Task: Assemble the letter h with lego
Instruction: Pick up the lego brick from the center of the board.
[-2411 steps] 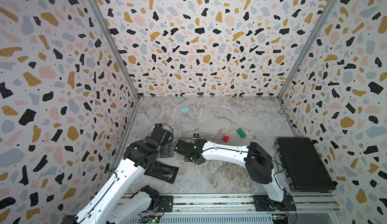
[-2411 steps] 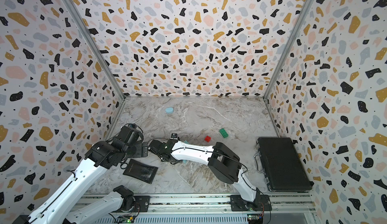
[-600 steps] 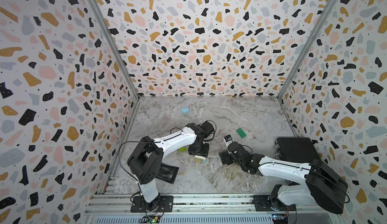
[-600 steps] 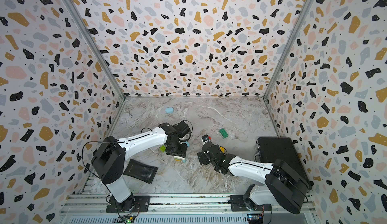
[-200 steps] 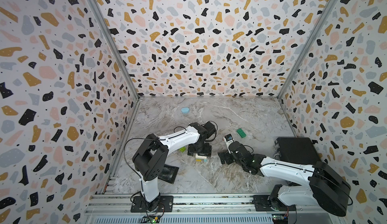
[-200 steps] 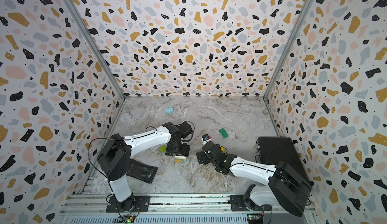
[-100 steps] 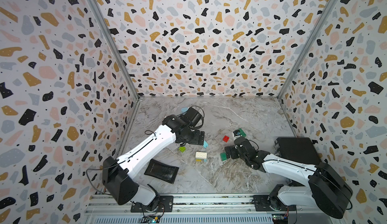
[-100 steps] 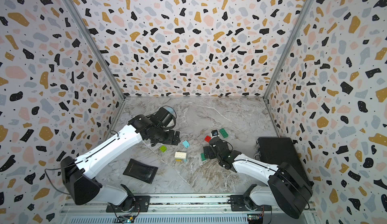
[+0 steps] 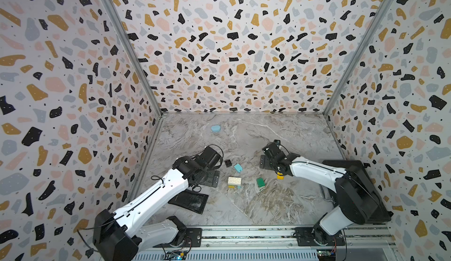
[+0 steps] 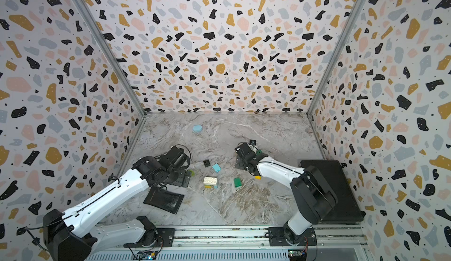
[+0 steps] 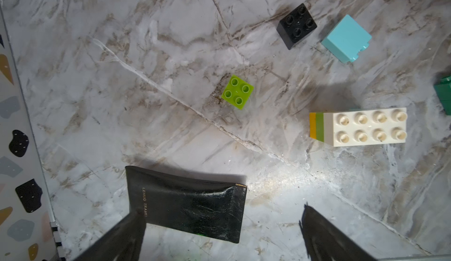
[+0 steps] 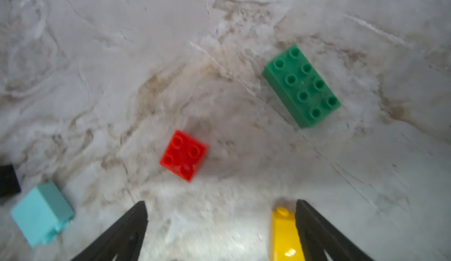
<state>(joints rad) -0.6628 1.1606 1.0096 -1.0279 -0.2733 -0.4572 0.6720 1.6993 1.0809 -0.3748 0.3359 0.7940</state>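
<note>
The right pincer [image 12: 219,202] is hanging low over the bench [image 9: 244,206] with its jaws wide apart, clamping nothing. A yellow brick [image 12: 284,233] is lying beneath them, touching neither finger. It is probably lining up to take that brick. To do this well, it should be shifting sideways until the brick sits midway, then closing squarely on two flat sides. A one-sided push is likely to skid the brick across the smooth top. The left pincer [image 11: 220,209] is standing apart and empty too, hovering above a black pouch [image 11: 190,211].

The other lego is lying loose mid-bench between the arms:
- a white eight-stud brick [image 11: 368,127] sitting on lime and orange layers, seemingly the start of the h
- a black four-stud brick [image 11: 296,25]
- a light-blue brick [image 11: 346,39] on its side
- a lime four-stud brick [image 11: 237,92]
- a red four-stud brick [image 12: 184,155]
- a green eight-stud brick [image 12: 302,85]

The bench is showing marbled grey, and terrazzo-patterned walls [image 9: 219,52] are enclosing it on three sides. A black case [image 10: 346,194] is lying by the right arm, and a pale-blue lump [image 9: 215,128] is sitting well back.
</note>
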